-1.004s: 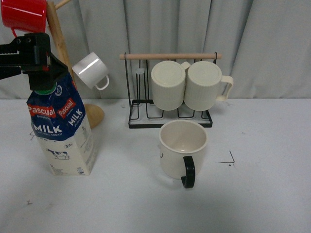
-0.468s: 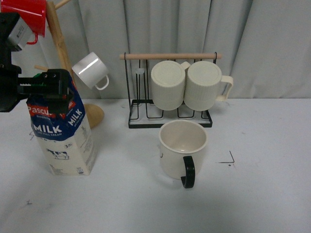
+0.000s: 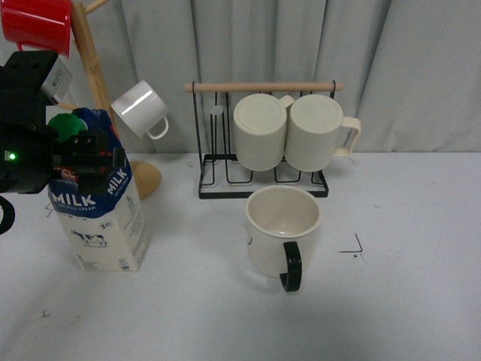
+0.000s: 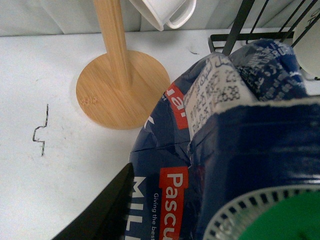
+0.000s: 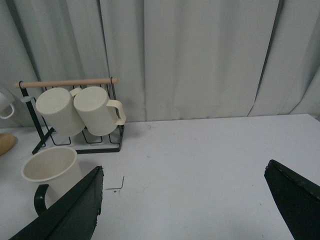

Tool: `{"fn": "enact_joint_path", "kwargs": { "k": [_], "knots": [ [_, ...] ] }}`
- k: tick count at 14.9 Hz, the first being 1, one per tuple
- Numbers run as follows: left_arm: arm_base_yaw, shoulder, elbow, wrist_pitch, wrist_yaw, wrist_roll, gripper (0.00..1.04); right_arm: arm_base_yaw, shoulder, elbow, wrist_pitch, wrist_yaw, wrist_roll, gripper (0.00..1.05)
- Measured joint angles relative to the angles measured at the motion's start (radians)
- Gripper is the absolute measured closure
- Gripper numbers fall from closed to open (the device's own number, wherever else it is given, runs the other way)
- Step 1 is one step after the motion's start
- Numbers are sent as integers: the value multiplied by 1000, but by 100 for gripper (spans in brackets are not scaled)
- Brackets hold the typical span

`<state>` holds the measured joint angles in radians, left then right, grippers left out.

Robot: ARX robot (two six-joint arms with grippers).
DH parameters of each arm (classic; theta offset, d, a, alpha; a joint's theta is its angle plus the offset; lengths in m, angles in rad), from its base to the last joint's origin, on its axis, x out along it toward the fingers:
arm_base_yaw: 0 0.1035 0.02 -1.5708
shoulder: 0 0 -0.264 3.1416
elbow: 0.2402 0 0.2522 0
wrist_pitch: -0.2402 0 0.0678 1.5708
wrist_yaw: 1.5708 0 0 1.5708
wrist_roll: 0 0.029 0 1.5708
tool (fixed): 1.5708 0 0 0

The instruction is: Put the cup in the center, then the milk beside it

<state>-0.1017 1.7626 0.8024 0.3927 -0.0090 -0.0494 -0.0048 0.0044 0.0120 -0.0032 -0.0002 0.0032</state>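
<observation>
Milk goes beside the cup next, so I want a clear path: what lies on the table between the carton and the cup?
Nothing. The front view shows only bare table between the milk carton and the cup.

You have a wooden mug tree [image 3: 90, 56] at the far left, its round base [image 4: 122, 90] on the white table [image 3: 406, 301]. A red mug [image 3: 36, 22] and a small white mug [image 3: 140, 110] hang from it. Behind centre, a black wire rack [image 3: 225, 169] with a wooden bar [image 3: 263, 87] holds two ribbed cream mugs [image 3: 260, 131] side by side, touching. A grey curtain [image 3: 406, 68] closes the back.
</observation>
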Motion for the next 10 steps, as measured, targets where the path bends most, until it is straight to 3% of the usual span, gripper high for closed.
{"fn": "enact_joint_path", "kwargs": {
  "k": [2,3,6,10],
  "knots": [
    [-13,-7,0,-5,-13,-3,78,0,0,0,0,0,0,6],
    [-21,-16,2,-19,-19,-4,87,0,0,0,0,0,0,6],
    [-93,-51,6,-51,-52,-16,91,0,0,0,0,0,0,6],
    [-243,-38,58,31,-132,-29,91,0,0,0,0,0,0,6]
  ]
}}
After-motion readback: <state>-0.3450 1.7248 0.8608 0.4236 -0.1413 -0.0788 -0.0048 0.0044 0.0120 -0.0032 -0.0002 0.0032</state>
